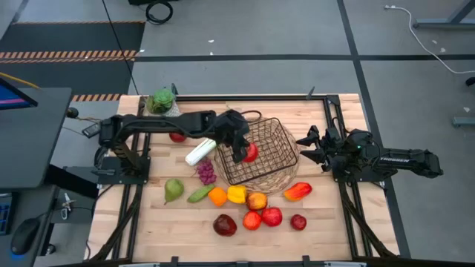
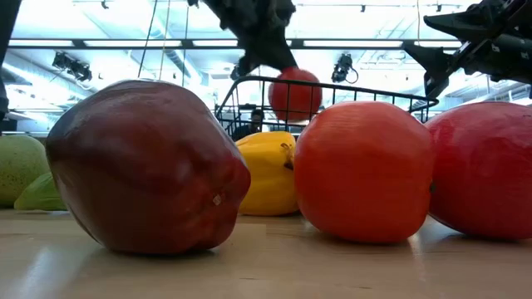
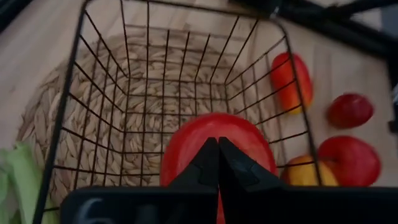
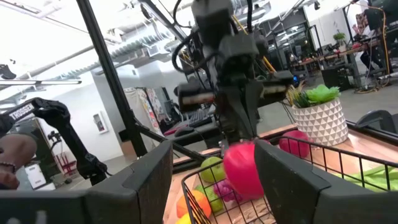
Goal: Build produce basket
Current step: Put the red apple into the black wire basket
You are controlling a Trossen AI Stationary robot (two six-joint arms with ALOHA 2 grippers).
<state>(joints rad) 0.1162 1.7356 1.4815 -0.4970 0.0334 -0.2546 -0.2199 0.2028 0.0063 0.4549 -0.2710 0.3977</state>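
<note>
Pale wood counter (image 1: 148, 222), grey floor around, left claw (image 1: 242, 152) clamped on red apple (image 1: 251, 153) over wire basket (image 1: 278, 159), right claw (image 1: 312, 147) part-open, empty, at 3 o'clock.

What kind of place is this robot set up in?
Most likely a robotics lab or workshop: a wooden table framed by arm mounts, hazard-striped floor tape, and open ceiling ducts with workbenches behind. The left tool holds a red apple over the basket.
</note>
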